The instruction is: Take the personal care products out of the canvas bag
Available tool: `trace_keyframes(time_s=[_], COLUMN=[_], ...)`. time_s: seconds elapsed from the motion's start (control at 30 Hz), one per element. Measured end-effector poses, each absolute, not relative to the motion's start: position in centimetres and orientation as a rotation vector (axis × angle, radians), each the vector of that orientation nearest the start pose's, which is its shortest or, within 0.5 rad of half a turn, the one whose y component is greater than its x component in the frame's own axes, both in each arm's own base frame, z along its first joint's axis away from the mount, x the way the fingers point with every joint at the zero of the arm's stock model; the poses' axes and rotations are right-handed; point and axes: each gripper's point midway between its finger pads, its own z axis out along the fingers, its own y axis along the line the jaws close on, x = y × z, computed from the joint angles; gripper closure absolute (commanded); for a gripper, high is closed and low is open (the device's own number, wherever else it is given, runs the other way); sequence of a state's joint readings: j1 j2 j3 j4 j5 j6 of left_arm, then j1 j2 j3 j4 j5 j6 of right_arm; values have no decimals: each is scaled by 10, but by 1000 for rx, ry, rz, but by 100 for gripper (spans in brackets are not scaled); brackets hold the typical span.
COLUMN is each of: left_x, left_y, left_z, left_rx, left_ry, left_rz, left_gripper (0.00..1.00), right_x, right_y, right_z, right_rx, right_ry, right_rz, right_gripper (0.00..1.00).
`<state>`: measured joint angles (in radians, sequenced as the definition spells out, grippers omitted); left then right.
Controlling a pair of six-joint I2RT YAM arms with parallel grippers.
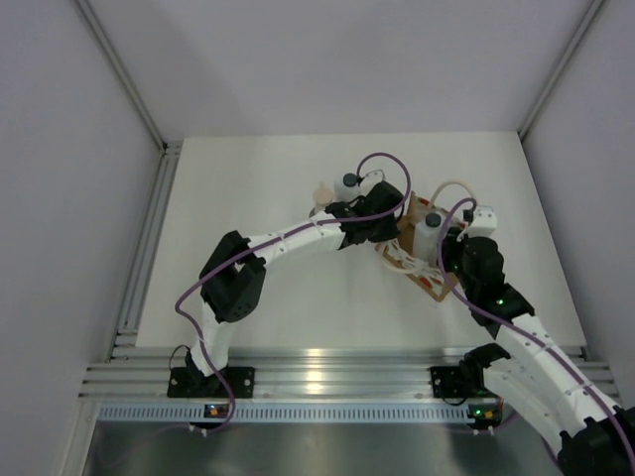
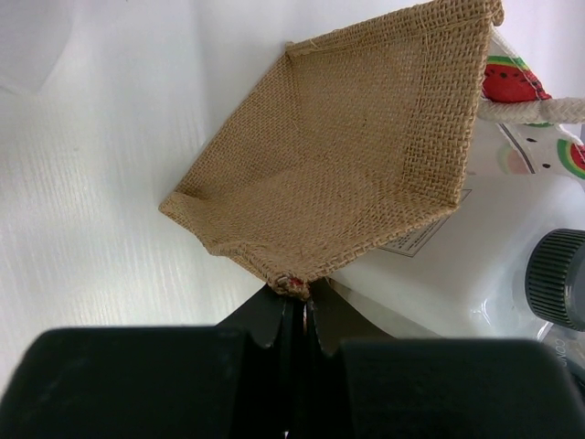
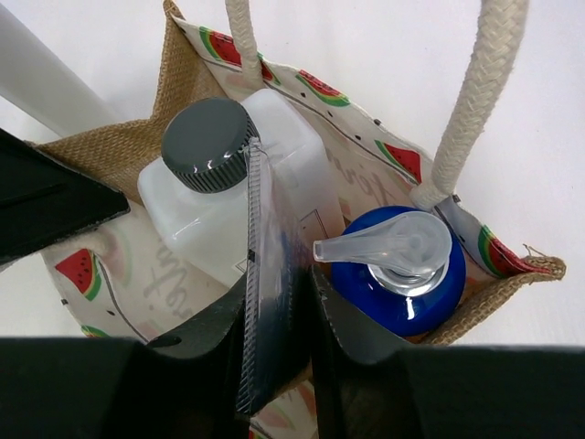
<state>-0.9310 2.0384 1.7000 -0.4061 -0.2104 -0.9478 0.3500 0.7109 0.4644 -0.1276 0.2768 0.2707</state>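
The canvas bag (image 1: 422,273) stands right of centre, with watermelon print inside and cream rope handles (image 3: 475,101). In it I see a white bottle with a dark cap (image 3: 210,146) and a bottle with a blue top and clear pump (image 3: 402,265). My left gripper (image 1: 389,236) is shut on the bag's burlap corner (image 2: 292,279). My right gripper (image 3: 279,320) is over the bag's mouth, its jaws nearly closed on a clear ribbed strip (image 3: 260,256) beside the white bottle. Another white bottle with a dark cap (image 1: 349,183) and a beige-topped bottle (image 1: 322,195) stand on the table left of the bag.
The left arm (image 1: 298,238) reaches across the table's middle to the bag. Its black jaw (image 3: 46,206) shows at the left of the right wrist view. Grey walls enclose the white table (image 1: 248,198) on three sides.
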Motion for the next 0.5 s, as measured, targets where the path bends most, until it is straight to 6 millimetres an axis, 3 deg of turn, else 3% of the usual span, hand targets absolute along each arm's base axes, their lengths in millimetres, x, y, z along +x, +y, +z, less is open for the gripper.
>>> trace_keyframes(time_s=[0.13,0.2,0.33,0.43,0.47,0.5], left_x=[337,337,337,337,337,337], left_y=[-447,-447,-447,-447,-447,-447], left_z=[135,135,135,135,135,135], left_rx=[-130,-127,-125,-125,-124,-124], left_ry=[2401,2401,2401,2401,2401,2401], left_rz=[-700,-699,-700,-700,-700,-700], left_gripper=[100,100,100,100,100,100], right_x=[284,283,282,282,282,282], right_y=[64,64,64,64,64,63], right_z=[156,154,148,149,149,149], right_rx=[107,110,103,103,102,96], right_ry=[1921,1921,1930,1928,1928,1928], right_rz=[150,151,146,147,145,141], right_gripper=[71,62,62,68,79,83])
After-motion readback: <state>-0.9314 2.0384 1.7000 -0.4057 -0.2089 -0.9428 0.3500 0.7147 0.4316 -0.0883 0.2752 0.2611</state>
